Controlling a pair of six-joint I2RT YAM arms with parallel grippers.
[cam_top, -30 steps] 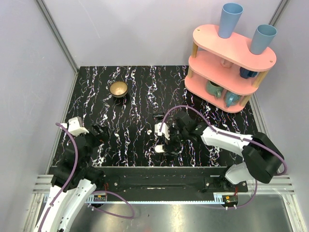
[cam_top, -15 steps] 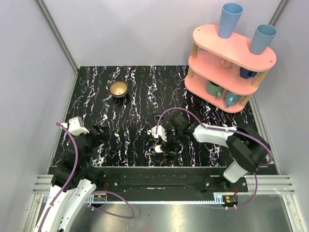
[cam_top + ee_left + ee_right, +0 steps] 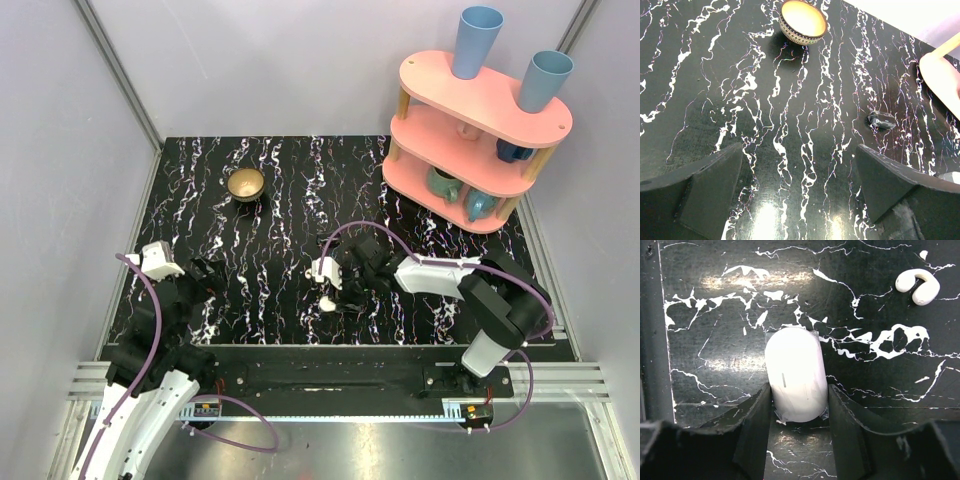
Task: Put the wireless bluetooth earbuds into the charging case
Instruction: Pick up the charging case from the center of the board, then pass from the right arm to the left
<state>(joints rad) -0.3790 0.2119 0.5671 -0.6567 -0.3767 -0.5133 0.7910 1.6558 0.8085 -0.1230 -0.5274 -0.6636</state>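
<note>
**Mia:** What is the left claw point(image 3: 799, 157) doing?

**Sam:** It is hanging over the black table point(image 3: 790, 100) at the left. Its fingers are standing wide apart, holding nothing.

**Mia:** And the right claw point(image 3: 799, 390)?

**Sam:** It is hugging the charging case point(image 3: 795, 365), low in the middle of its wrist view. One finger is pressing on each long side.

**Mia:** Is that a good place to hold?

**Sam:** I think so. The case is looking smooth, hard and light (maybe slippery), so the long sides are safest.

**Mia:** Any earbud?

**Sam:** One earbud point(image 3: 917, 286) is lying upper right, well apart from the fingers.
</note>
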